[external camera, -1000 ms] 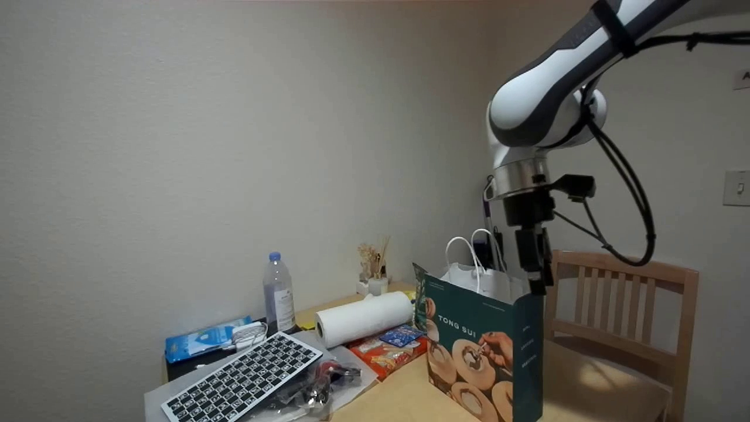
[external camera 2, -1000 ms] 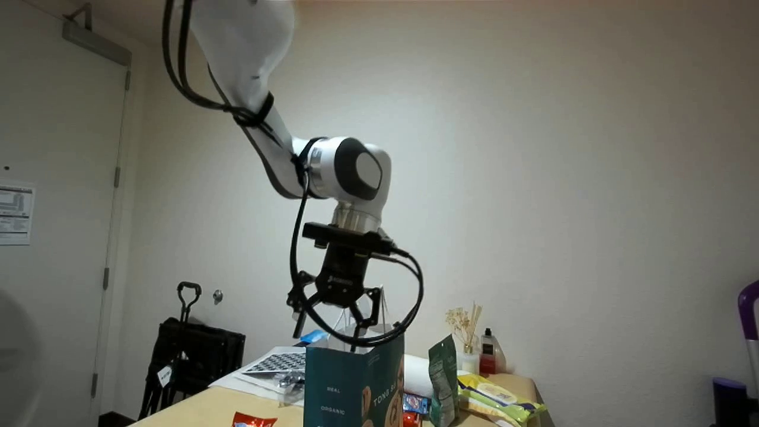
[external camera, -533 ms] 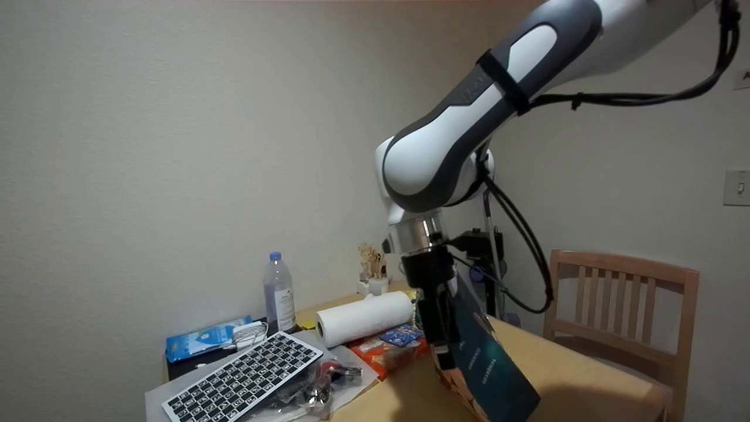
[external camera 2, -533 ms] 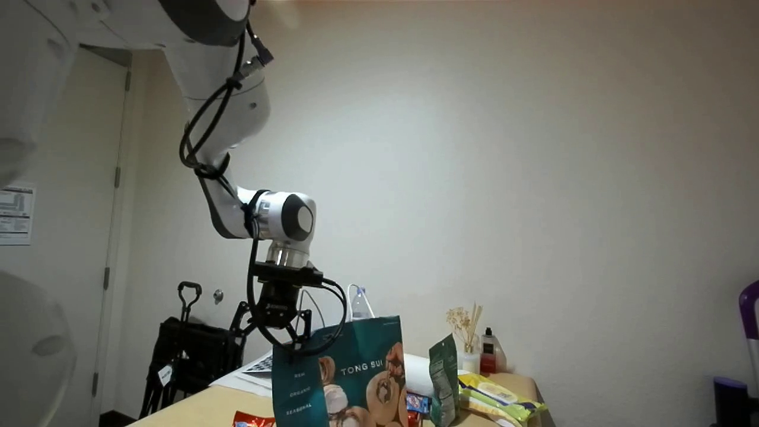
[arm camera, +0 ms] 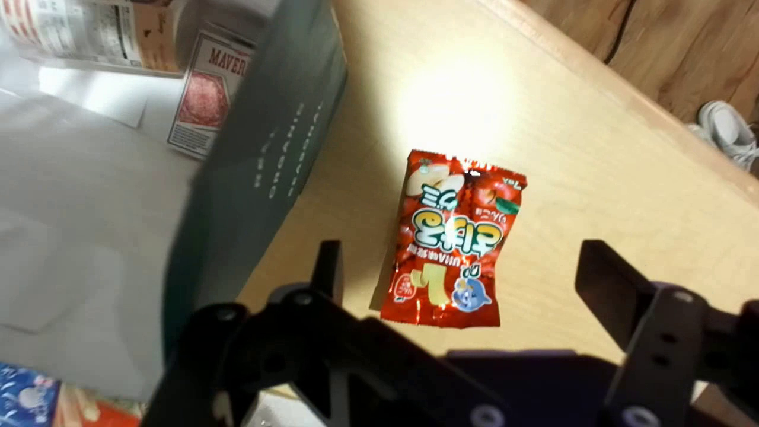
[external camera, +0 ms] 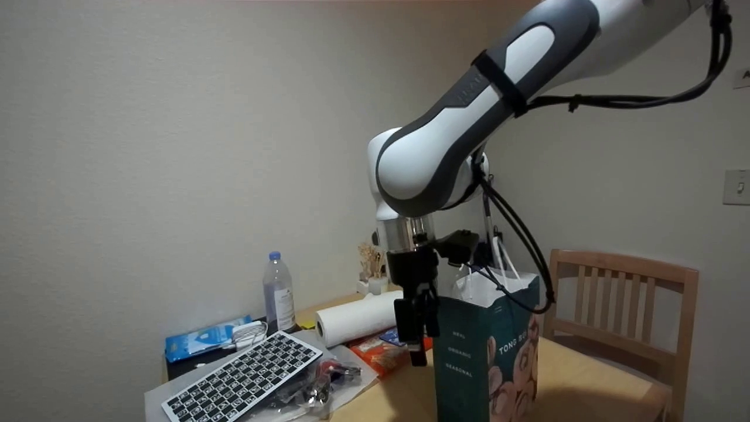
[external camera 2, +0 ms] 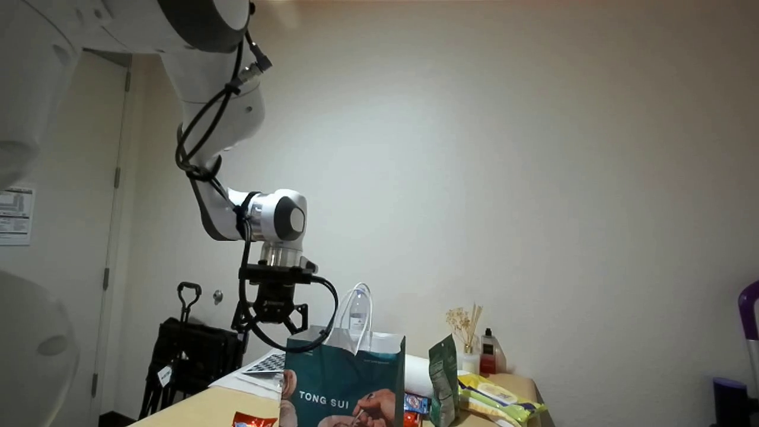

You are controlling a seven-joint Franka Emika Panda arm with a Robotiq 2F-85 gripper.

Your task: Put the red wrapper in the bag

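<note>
The red wrapper (arm camera: 453, 237) lies flat on the table in the wrist view. Its far end shows at the bottom edge of an exterior view (external camera 2: 254, 420); in the exterior view of the keyboard it is hidden or out of view. The teal bag (external camera: 463, 357) stands upright close beside my gripper (external camera: 419, 343); it also shows in an exterior view (external camera 2: 350, 379) and on the left of the wrist view (arm camera: 261, 154). My gripper (arm camera: 465, 264) is open and empty above the table, its fingers on either side of the wrapper in the wrist view, apart from it.
A box (arm camera: 207, 95) and a bottle (arm camera: 107, 35) appear to lie inside the bag. Beyond it are a paper roll (external camera: 360, 316), an orange packet (external camera: 381, 354), a keyboard (external camera: 243, 378) and a green pouch (external camera 2: 443, 379). The table edge (arm camera: 628, 95) runs at the upper right of the wrist view.
My gripper has moved from above the bag's rim to beside the bag, above the wrapper. The bag tilted half a second ago; it now stands upright, turned and shifted.
</note>
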